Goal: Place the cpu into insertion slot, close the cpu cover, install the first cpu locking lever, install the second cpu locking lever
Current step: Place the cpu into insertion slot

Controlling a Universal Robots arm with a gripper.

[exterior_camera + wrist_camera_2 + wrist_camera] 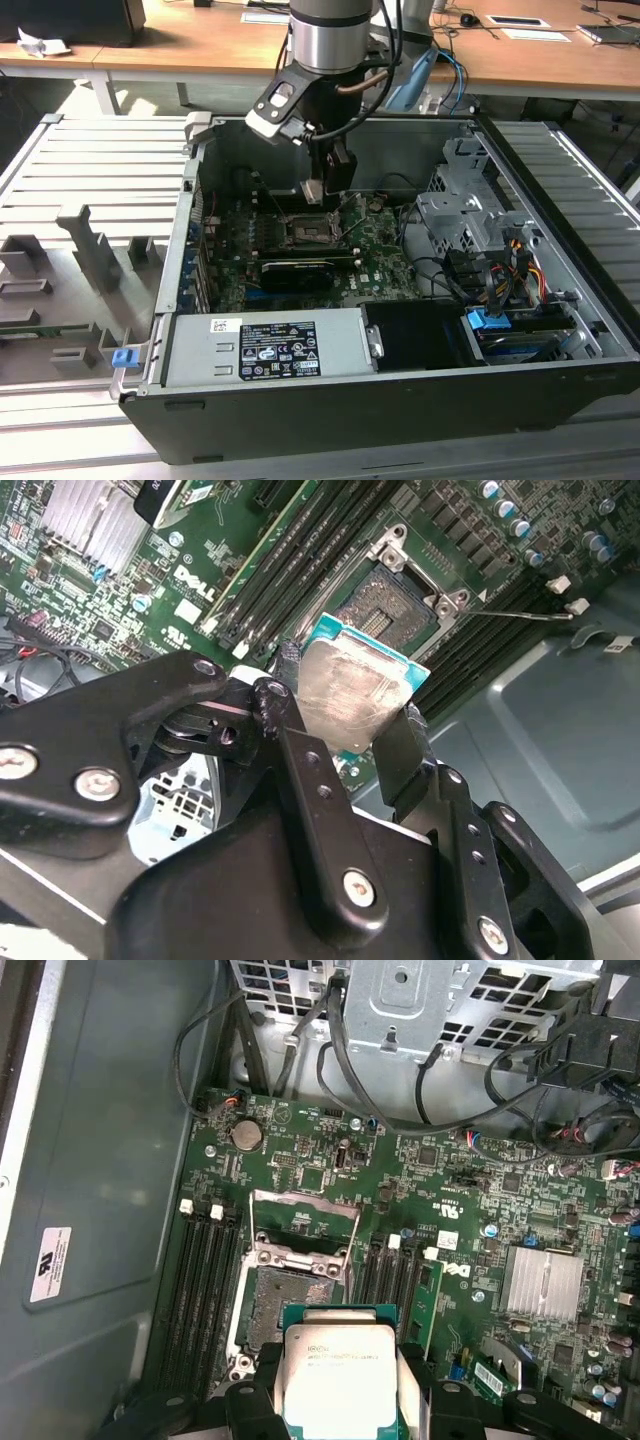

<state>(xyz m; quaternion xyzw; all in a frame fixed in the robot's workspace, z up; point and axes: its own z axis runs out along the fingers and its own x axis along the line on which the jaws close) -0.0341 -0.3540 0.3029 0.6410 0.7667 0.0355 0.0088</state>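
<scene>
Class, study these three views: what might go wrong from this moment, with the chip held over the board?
1. The gripper holds the cpu by its edges only, close to the insertion slot; a slip could drop it onto the socket.
2. The open cpu cover sits right beside the slot and might be struck on the way down.

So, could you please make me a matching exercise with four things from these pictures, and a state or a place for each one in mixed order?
Things:
1. cpu
2. insertion slot
3. cpu cover
4. coin battery

States or places:
a. swung up, open
b. clamped between the fingers of the gripper
c. empty, uncovered
d. round and silver, lying flat on the green circuit board

Pairs: 1-b, 2-c, 3-a, 4-d
</scene>
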